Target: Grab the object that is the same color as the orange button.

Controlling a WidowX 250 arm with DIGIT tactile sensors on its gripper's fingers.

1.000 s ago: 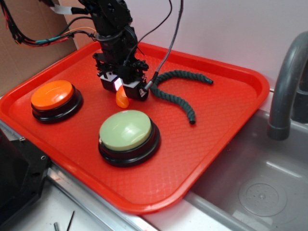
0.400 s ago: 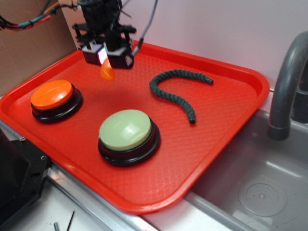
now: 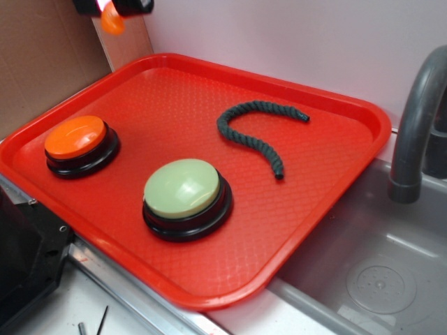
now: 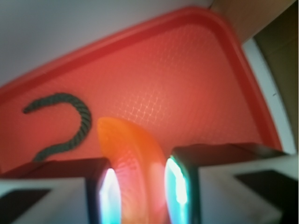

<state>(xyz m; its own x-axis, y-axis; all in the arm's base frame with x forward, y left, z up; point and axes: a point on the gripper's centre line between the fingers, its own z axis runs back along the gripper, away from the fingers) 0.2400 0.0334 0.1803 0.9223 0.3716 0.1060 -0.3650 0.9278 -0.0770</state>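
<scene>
Where the two fingers (image 4: 100, 193) close in the wrist view, they pinch the orange crescent (image 4: 135, 161) between them, its curved tip poking out past the pads. From the exterior camera the gripper (image 3: 112, 8) sits at the very top edge of the picture, mostly cut off, with the crescent hanging beneath it in the air, well above the far left corner of the red tray (image 3: 349, 112). On the tray, well apart from the gripper, stand the orange button (image 3: 77, 137) by the left rim and the pale green button (image 3: 183, 188) near the middle. A dark green rope (image 3: 255, 136) curls toward the right. A grey faucet (image 3: 415, 118) rises beyond the tray's right edge, over a sink (image 3: 380, 272).
</scene>
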